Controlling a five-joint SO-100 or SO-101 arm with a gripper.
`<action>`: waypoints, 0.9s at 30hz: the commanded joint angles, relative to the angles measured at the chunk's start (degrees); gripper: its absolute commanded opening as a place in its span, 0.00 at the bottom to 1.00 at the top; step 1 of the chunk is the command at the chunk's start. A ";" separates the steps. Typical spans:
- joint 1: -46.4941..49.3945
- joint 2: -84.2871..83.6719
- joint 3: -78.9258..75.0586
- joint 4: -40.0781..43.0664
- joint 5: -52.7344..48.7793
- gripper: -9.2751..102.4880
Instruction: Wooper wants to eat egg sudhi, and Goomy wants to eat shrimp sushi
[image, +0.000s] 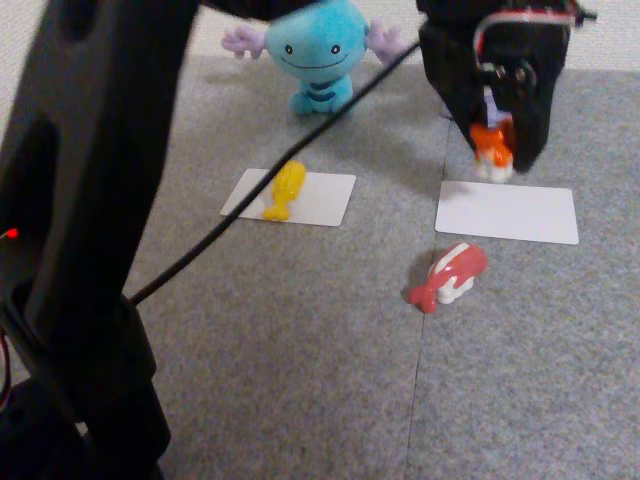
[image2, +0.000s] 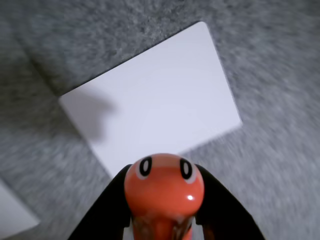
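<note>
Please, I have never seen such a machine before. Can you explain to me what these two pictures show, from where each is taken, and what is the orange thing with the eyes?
This is a small robot arm on a grey carpet-like table. The fixed view looks from beside the arm, whose black body fills the left. The wrist view comes from a camera riding on the gripper, looking down.

The gripper holds the shrimp sushi, an orange toy with two eyes, in the air above a white card. That is the right card in the fixed view.

On the left card lies the egg sudhi, a yellow toy. Behind it sits Wooper, a blue plush. A pink-red toy lies on the carpet in front of the right card.
</note>
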 joint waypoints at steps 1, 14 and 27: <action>0.18 -2.29 -9.05 -0.35 -2.29 0.14; -0.09 -9.49 -11.60 -0.62 -8.79 0.26; -1.32 -3.78 -11.60 4.75 -10.63 0.40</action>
